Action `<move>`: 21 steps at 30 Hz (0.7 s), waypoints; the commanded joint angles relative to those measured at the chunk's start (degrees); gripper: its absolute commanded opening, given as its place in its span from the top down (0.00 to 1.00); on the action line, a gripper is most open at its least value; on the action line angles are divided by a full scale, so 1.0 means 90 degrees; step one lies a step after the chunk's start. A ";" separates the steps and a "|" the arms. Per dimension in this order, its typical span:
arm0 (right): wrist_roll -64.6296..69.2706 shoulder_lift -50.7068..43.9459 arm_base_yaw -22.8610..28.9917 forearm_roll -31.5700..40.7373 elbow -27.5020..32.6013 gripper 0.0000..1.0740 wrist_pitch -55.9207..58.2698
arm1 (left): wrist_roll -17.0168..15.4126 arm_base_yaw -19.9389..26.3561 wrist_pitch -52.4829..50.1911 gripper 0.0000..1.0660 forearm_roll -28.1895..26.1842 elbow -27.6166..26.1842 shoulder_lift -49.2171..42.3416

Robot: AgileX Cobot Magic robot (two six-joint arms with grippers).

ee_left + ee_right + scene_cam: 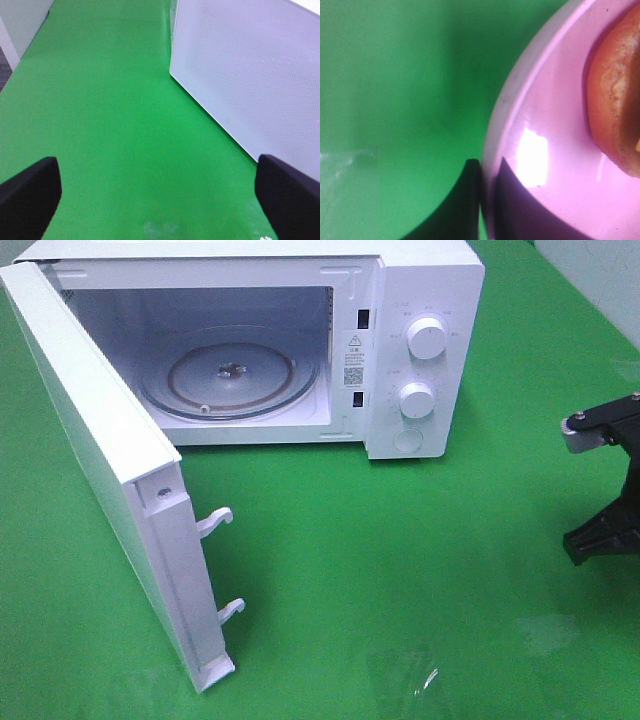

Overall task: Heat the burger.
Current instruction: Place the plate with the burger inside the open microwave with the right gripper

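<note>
On a round pink plate (517, 90), the golden-brown-bunned burger (615, 90) is seen; the plate's rim is clamped by the right hand (487, 170). Beside the wide-open door (260, 75) of the white microwave (425, 300), the left hand (160, 200) is held spread over the green tabletop (110, 125).

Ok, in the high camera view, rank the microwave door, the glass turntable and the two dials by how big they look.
1. microwave door, largest, though it is also nearest the camera.
2. glass turntable.
3. upper dial and lower dial: they look alike, so I won't rank them.
</note>
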 commanded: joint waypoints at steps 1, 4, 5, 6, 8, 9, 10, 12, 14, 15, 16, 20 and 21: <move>0.0153 -0.0274 0.0350 -0.0312 0.0223 1.00 0.0159 | 0.0000 0.0000 -0.0051 0.06 -0.0045 0.0006 -0.0095; 0.0153 -0.0306 0.0420 -0.0312 0.0255 1.00 0.0166 | 0.0000 0.0000 -0.0051 0.06 -0.0045 0.0006 -0.0095; 0.0159 -0.0382 0.0611 -0.0312 0.0337 1.00 0.0216 | 0.0000 0.0000 -0.0051 0.06 -0.0045 0.0006 -0.0095; 0.0159 -0.0382 0.0611 -0.0312 0.0337 1.00 0.0216 | 0.0000 0.0000 -0.0051 0.06 -0.0045 0.0006 -0.0095; 0.0166 -0.0522 0.0974 -0.0331 0.0477 1.00 0.0261 | 0.0000 0.0000 -0.0051 0.06 -0.0045 0.0006 -0.0095; 0.0166 -0.0522 0.0974 -0.0331 0.0477 1.00 0.0261 | 0.0000 0.0000 -0.0051 0.06 -0.0045 0.0006 -0.0095; 0.0197 -0.0586 0.1152 -0.0414 0.0535 1.00 0.0331 | 0.0000 0.0000 -0.0051 0.06 -0.0045 0.0006 -0.0095; 0.0197 -0.0586 0.1152 -0.0414 0.0535 1.00 0.0331 | 0.0000 0.0000 -0.0051 0.06 -0.0045 0.0006 -0.0095; 0.0204 -0.0719 0.1611 -0.0630 0.0541 1.00 0.0573 | 0.0000 0.0000 -0.0051 0.06 -0.0045 0.0006 -0.0095; 0.0204 -0.0719 0.1611 -0.0630 0.0541 1.00 0.0573 | 0.0000 0.0000 -0.0051 0.06 -0.0045 0.0006 -0.0095; 0.0204 -0.0719 0.1611 -0.0630 0.0541 1.00 0.0573 | 0.0000 0.0000 -0.0051 0.06 -0.0045 0.0006 -0.0095; 0.0197 -0.0853 0.2247 -0.0789 0.0535 1.00 0.0758 | 0.0000 0.0000 -0.0051 0.06 -0.0045 0.0006 -0.0095; 0.0197 -0.0853 0.2247 -0.0789 0.0535 1.00 0.0758 | 0.0000 0.0000 -0.0051 0.06 -0.0045 0.0006 -0.0095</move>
